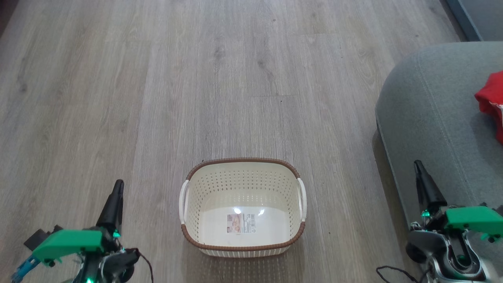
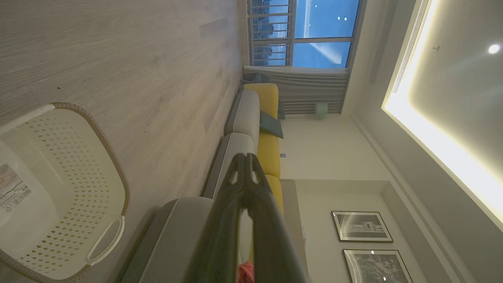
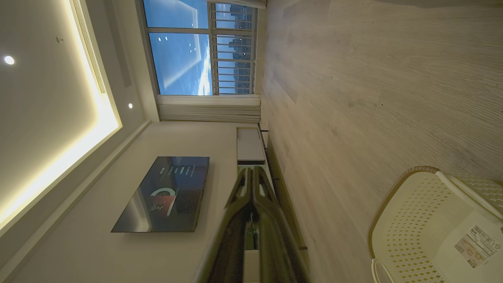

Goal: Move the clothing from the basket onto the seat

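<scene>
On the wooden floor [image 1: 235, 78], in the middle and near to me, stands the cream basket [image 1: 240, 184] with its brown woven-look rim and a white handle on each side. I can see its bare bottom, where a paper label [image 1: 241, 223] is stuck. To the right of it, a little apart, is the grey-green seat [image 1: 432, 110] with its rounded corner and stitched seam. The red clothing [image 1: 491, 98] lies on top of the seat, at the far right, and the edge of the head view cuts it, so I see only a part of it.

Near left, the left pincer [image 1: 116, 196] hangs above the floor, well apart from the basket. Its wrist view shows the two dark fingers meeting at the tips, with nothing between them. Near right, the right pincer [image 1: 422, 177] is over the left part of the seat, by its edge. Its fingers are also pressed together at the tips and hold nothing.
</scene>
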You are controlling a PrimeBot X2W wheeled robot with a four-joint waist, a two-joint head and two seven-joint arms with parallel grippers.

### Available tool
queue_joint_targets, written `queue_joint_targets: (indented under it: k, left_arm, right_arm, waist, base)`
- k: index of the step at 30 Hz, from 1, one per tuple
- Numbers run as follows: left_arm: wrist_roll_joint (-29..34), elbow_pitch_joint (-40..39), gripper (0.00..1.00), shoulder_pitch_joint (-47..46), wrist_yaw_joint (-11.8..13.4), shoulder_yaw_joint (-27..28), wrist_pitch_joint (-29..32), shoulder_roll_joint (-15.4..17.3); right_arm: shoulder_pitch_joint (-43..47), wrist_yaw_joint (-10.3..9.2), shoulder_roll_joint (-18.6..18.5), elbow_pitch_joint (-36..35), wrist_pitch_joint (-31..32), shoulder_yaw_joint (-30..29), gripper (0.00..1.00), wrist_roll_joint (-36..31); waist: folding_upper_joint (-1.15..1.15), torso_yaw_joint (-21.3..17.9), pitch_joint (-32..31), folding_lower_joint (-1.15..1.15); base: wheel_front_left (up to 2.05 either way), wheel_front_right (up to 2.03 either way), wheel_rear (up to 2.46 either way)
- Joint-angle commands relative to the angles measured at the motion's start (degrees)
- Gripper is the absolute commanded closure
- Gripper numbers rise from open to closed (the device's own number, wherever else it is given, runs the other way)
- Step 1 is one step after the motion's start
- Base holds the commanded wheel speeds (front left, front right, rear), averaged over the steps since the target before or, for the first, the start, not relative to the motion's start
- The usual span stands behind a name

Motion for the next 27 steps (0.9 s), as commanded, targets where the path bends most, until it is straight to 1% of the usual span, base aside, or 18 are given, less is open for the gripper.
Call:
queue_joint_targets:
  k: [1, 27]
  left_arm:
    - [-0.37, -2.03, 1.00, -2.83, -0.53, 1.39, 0.43, 0.87]
    - [-0.38, -2.03, 1.00, -2.83, -0.53, 1.39, 0.43, 0.87]
  right_arm:
    - [-1.16, 0.00, -0.19, -2.26, 0.25, 0.98, 1.00, 0.32]
    - [-1.16, 0.00, -0.19, -2.26, 0.24, 0.98, 1.00, 0.32]
  waist:
    - [0.00, 0.00, 0.00, 0.00]
    - [0.00, 0.00, 0.00, 0.00]
  base:
    - [0.00, 0.00, 0.00]
    - [0.00, 0.00, 0.00]
